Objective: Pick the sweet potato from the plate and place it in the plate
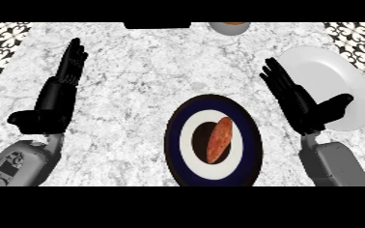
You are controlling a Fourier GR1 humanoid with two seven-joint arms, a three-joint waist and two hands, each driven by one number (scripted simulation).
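Sweet potato (219,140), oblong and mottled, lies on round navy-rimmed plate (173,142).

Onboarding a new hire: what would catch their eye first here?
The orange-brown sweet potato on the dark-rimmed plate, bottom centre, stands out most. Flanking it, both black and open with fingers up, are the left hand at the left and the right hand, overlapping the white plate at the right.

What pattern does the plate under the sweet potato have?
The plate has a dark navy rim, white ring, dark centre; head view.
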